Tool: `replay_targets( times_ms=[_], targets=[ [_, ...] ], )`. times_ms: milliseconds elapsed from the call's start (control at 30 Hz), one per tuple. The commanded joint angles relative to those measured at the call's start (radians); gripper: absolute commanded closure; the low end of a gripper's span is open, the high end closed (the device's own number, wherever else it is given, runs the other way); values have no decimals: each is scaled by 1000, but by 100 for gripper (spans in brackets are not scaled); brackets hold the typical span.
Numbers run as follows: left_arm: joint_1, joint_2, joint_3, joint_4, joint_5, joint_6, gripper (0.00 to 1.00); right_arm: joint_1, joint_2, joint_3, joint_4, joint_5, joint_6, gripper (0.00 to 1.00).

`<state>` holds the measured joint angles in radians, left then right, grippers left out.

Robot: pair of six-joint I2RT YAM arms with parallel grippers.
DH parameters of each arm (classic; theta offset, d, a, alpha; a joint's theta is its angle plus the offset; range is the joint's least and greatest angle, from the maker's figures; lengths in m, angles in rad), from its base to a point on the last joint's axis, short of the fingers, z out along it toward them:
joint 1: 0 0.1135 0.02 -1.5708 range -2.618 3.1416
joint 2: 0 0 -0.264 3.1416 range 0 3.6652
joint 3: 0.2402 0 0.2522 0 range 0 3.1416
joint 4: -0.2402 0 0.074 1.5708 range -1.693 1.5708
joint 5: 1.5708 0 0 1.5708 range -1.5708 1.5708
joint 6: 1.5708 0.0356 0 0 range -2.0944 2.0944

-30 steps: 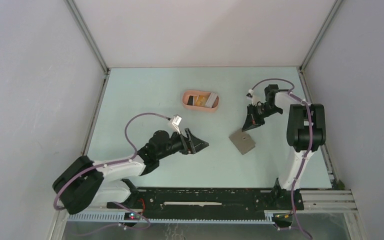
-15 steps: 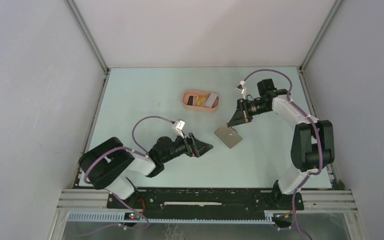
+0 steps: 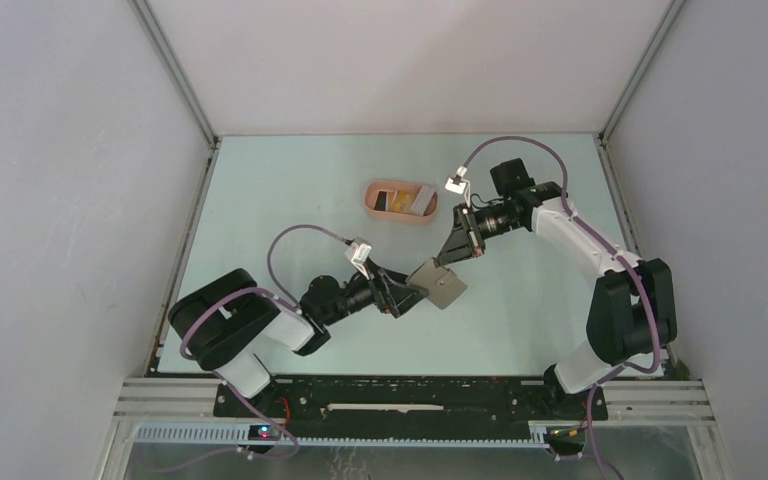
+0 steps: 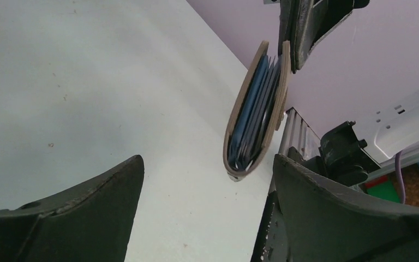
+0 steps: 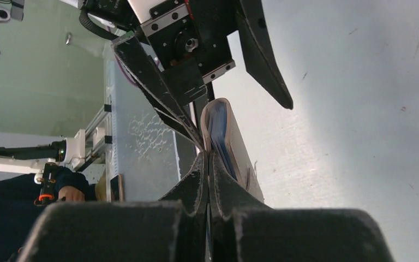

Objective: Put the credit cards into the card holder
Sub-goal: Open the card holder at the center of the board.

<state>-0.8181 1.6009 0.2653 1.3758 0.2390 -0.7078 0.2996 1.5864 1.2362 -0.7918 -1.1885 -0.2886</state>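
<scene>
Several credit cards [image 3: 401, 199] lie in the pink tray [image 3: 369, 204], so I judge loading barely begun. My right gripper [image 3: 449, 256] pinches one flap of the grey card holder [image 3: 444, 288], hanging half-open; my left gripper [image 3: 410, 292] faces it, jaws spread, holding nothing.

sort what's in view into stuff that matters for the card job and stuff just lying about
For the job:
card holder, lifted, pinched by the right fingers
credit cards in the tray
left fingers, open beside the holder

Just there:
salmon-pink tray
table
</scene>
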Motion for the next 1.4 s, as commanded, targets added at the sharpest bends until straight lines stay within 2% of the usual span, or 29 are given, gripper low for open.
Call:
replay_targets(
  times_ms=[0, 100, 167, 233, 333, 433, 567, 633, 700, 833, 1000, 1133, 1367],
  targets=[
    [-6, 5, 50, 89, 49, 47, 10, 25, -33, 2, -10, -52, -24, 100],
    [-8, -7, 62, 94, 77, 42, 18, 40, -26, 2, -12, -53, -30, 100],
    [-8, -8, 73, 94, 104, 30, 28, 45, -22, 2, -13, -44, -33, 100],
    [-8, -6, 83, 94, 128, 15, 45, 47, -20, 2, -15, -35, -37, 100],
    [-9, -4, 88, 95, 152, -9, 77, 46, -22, 2, -21, -22, -50, 100],
    [-6, -18, 75, 94, 140, -27, 97, 46, -30, 2, -32, 0, -73, 98],
    [-3, -58, 32, 85, 81, -71, 100, 45, -103, 2, -45, 94, -123, 47],
    [2, -87, 17, 34, 55, -111, 100, 48, -165, -2, -47, 166, -154, 35],
    [3, -134, 24, -91, 36, -144, 100, 66, -237, -27, -16, 263, -159, 33],
    [2, -254, 90, -449, -22, -181, 100, 163, -362, -128, 90, 511, -155, 32],
    [-12, -319, 179, -738, -99, -224, 100, 272, -385, -196, 199, 726, -117, 38],
    [-32, -330, 225, -794, -135, -221, 100, 317, -339, -197, 218, 749, -69, 44],
    [-54, -327, 260, -805, -149, -229, 100, 381, -246, -202, 277, 811, 14, 44]
  ],
)
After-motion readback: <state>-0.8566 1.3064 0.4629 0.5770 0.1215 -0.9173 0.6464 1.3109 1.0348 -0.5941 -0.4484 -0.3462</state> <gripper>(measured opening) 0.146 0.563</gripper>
